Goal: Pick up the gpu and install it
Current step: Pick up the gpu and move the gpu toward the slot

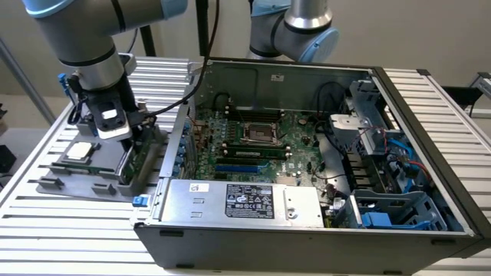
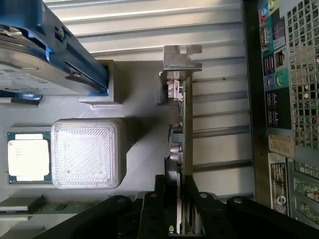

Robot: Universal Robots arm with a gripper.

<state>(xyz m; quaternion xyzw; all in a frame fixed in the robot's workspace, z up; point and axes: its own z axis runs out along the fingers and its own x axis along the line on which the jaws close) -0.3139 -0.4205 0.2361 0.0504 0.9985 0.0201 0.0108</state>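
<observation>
Gripper fingers are clamping the gpu between them, one pressing each face, while it is standing on edge in the tray.

I found the gpu hemmed in. The computer case walled one side beyond a bare strip of table, and the white block and hard drive stood near the other.

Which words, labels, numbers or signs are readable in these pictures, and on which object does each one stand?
None can be read.
Black label on the power supply: too small.
Stickers on the case rear panel: blurred.
CPU chip: markings too faint.
Hard drive label: blurred.
</observation>
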